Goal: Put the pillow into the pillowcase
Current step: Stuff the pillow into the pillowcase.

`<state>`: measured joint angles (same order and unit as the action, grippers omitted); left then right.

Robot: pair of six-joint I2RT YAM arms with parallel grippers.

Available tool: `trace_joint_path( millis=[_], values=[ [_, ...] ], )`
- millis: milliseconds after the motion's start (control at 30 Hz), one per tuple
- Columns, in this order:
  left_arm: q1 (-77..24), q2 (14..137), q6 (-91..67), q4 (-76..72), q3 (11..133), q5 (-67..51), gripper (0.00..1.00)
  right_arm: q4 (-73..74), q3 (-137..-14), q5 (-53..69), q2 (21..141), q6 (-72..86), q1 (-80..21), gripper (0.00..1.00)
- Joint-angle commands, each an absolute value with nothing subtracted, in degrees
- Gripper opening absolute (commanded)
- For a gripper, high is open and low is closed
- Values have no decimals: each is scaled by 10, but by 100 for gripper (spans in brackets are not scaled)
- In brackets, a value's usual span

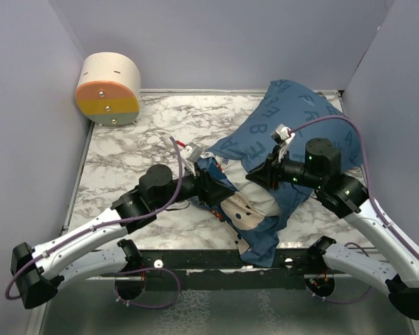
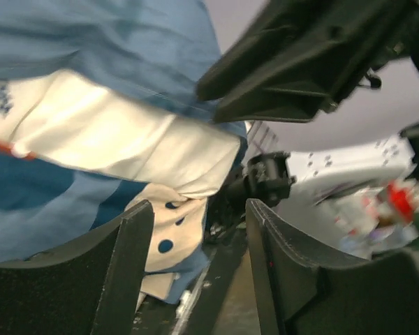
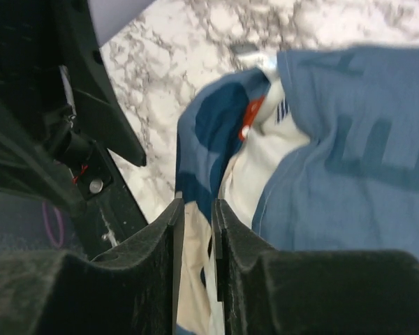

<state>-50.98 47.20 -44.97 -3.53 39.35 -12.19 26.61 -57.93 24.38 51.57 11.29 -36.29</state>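
1. At upper left of the top view, a round box (image 1: 109, 89) sits in the corner close to the left wall, well apart from the cloth. Bare marble surface (image 1: 126, 167) lies open between it and the left arm.
2. Left of centre, the left fingers (image 2: 129, 272) stand apart with nothing between them. In the wrist view one finger is just beside dotted cloth.
3. From centre to upper right, the pillowcase (image 1: 293, 118) lies bulging. Its far end is near the right wall and its near end reaches over the surface's front edge.
4. At that near end a pale patch shows, seemingly the pillow (image 1: 265, 201). The rest is covered, and pale print is hard to tell from it.
5. Right of centre, the right fingers (image 3: 160, 265) are narrow, with cloth showing in the slit. Whether they pinch it I cannot tell.
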Motion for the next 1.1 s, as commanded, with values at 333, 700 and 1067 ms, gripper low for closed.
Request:
trace_joint_path(
  millis=[333, 700, 1067],
  values=[
    [-566, 593, 210, -81, 440, -241, 71, 385, -495, 39, 526, 194, -360, 17],
    [-566, 716, 347, 118, 503, -287, 68, 320, -446, 1, 559, 215, -360, 17],
    [-566, 772, 310, 234, 555, -325, 16, 288, -429, 20, 583, 223, -360, 17]
  ],
)
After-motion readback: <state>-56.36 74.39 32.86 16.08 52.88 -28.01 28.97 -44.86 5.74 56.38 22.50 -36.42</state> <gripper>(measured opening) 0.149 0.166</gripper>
